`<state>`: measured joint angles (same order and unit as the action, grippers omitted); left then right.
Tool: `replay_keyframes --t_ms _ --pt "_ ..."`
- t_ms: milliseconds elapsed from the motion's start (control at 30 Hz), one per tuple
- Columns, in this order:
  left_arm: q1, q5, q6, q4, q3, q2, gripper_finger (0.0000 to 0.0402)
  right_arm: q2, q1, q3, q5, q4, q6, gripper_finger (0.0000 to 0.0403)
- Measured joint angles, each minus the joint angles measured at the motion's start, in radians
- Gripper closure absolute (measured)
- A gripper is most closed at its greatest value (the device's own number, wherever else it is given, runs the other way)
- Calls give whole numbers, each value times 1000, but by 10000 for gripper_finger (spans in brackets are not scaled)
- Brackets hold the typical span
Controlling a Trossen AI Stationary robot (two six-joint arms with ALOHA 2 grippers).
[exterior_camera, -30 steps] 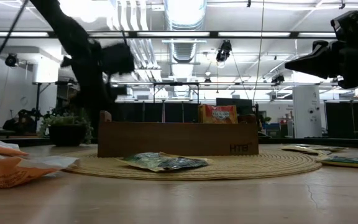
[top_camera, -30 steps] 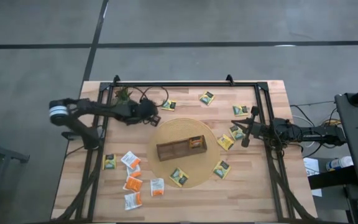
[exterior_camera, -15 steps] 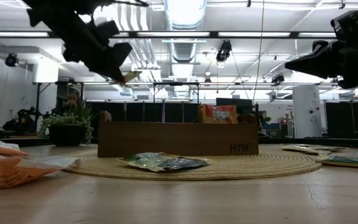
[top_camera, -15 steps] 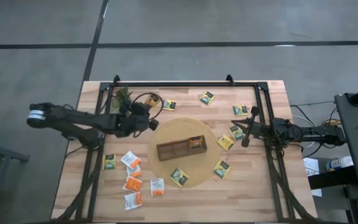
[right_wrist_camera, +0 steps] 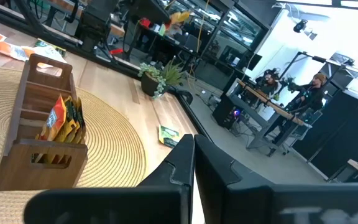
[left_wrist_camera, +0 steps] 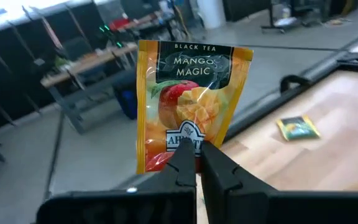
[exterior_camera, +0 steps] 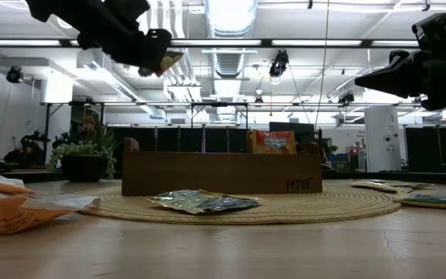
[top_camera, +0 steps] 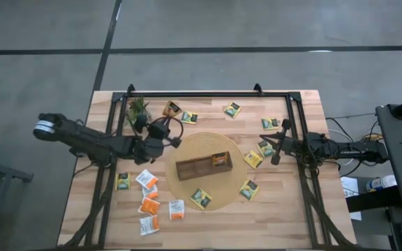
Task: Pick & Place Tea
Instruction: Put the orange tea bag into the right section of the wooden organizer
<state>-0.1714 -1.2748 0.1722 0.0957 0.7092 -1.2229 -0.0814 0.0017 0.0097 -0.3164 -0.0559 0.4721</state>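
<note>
Left gripper (left_wrist_camera: 197, 163) pinches your orange mango sachet (left_wrist_camera: 188, 102) by its lower edge, high above the table, left of the wooden tray (top_camera: 203, 166). Carry it right over an empty compartment, keep it upright, and lower before letting go. Right gripper (top_camera: 276, 150) waits clenched, empty, right of the round mat (top_camera: 187, 143).

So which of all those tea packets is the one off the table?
The Mango Magic sachet, pinched by its lower edge in the left claw and held in the air; the others lie flat or sit in the tray.
</note>
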Motion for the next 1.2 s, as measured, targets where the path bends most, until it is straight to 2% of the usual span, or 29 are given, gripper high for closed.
replay_keyframes --t_ms 133,300,533,600,733,900,1033,1200 --pt "-27 -70 -57 72 0 -19 400 0 0 0 1 -2 0 394" --pt "-29 -77 -67 121 0 -33 400 0 0 0 41 -30 -75 394" --pt "-36 -75 -117 224 0 -56 400 -3 0 0 257 -242 -194 394" --pt "-41 -74 -155 277 1 -72 400 -7 0 1 332 -310 -224 394" --pt "-55 -74 -249 392 1 -106 400 -13 0 1 401 -412 -245 394" --pt "-83 -78 -394 553 1 -146 400 -16 1 1 529 -459 -244 394" --pt "-92 -87 -470 650 1 -164 400 -40 0 0 504 -502 -378 394" --pt "-92 -88 -491 687 30 -199 400 -135 0 0 322 -706 -405 394"
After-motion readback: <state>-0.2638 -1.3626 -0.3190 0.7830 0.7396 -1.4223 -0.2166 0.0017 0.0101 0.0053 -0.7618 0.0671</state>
